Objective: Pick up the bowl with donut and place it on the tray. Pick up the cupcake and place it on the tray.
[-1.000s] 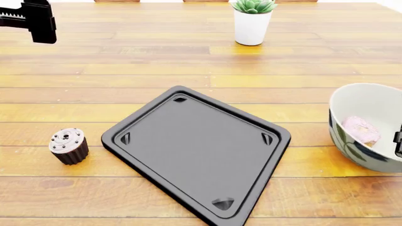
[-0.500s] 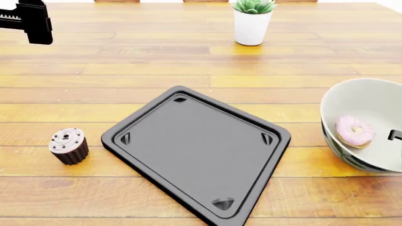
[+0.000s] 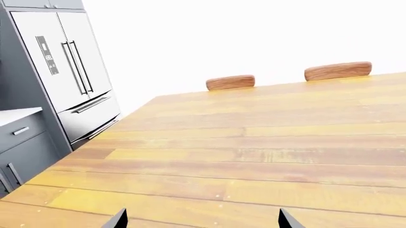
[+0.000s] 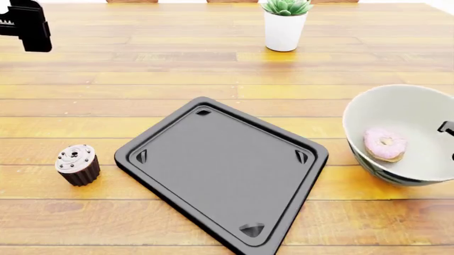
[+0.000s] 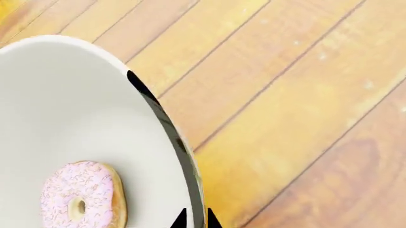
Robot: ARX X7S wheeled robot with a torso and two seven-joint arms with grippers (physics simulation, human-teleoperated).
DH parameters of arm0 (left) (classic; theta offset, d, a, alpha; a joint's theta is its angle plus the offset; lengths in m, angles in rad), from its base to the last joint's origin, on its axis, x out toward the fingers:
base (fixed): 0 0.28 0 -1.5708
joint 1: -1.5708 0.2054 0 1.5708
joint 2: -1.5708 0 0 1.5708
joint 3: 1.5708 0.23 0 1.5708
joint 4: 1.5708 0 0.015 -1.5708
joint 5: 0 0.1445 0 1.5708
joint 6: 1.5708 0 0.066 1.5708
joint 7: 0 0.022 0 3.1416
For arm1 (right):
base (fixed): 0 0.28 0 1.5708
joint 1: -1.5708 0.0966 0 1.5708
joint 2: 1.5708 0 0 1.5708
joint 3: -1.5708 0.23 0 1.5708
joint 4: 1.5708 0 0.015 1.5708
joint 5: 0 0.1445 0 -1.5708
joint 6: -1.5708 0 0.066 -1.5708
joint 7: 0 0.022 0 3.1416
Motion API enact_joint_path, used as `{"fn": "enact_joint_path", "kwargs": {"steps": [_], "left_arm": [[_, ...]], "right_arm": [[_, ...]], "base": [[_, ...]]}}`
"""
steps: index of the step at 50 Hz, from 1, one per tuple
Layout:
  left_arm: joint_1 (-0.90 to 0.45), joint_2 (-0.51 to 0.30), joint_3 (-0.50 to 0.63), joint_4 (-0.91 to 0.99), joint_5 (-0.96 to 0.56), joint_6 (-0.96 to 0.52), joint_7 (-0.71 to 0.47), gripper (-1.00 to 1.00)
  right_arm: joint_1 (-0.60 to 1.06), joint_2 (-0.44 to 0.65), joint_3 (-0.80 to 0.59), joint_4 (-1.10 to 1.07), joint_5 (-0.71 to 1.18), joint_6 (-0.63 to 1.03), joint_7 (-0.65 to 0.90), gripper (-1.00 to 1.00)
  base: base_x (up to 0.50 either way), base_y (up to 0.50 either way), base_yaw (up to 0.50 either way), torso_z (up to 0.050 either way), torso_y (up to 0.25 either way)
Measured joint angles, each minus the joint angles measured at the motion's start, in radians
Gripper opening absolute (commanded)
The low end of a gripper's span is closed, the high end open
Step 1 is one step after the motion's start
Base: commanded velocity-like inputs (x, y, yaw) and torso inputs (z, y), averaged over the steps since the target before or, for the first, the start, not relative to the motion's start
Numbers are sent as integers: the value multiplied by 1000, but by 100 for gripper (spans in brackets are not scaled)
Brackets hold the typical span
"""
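The bowl [image 4: 415, 109] with the pink donut [image 4: 385, 144] inside hangs just right of the black tray [image 4: 220, 170], with its near rim close to the tray's right corner. My right gripper [image 5: 195, 222] is shut on the bowl's rim [image 5: 166, 124], one finger inside and one outside. Only a black bit of the right gripper [image 4: 447, 127] shows at the head view's right edge. The donut [image 5: 82, 194] lies on the bowl's floor. The cupcake [image 4: 78, 164] stands on the table left of the tray. My left gripper [image 4: 27, 26] hovers far back left. In its wrist view the left gripper [image 3: 203, 221] is open over bare wood.
A white plant pot [image 4: 285, 29] stands at the back, beyond the tray. Two chair backs [image 3: 230, 82] line the table's far edge. A grey fridge [image 3: 63, 71] and cabinets stand past the table's left end.
The bowl with the donut has moved left toward the tray in my right gripper. My left gripper has drifted slightly further left.
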Motion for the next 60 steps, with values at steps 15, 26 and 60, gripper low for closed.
{"fn": "enact_joint_path", "kwargs": {"steps": [15, 26, 60], "left_arm": [[35, -21, -25, 14, -22, 16, -17, 100], [47, -29, -29, 16, -27, 27, -22, 100], [10, -25, 5, -13, -22, 37, -2, 100]], "right_arm": [[-127, 8, 22, -53, 76, -228, -150, -100], [-119, -24, 47, -36, 97, -264, -200, -100], [568, -426, -43, 387, 68, 396, 92, -100]], "base": [[0, 0, 0, 0, 0], [0, 0, 0, 0, 0], [0, 0, 0, 0, 0]]}}
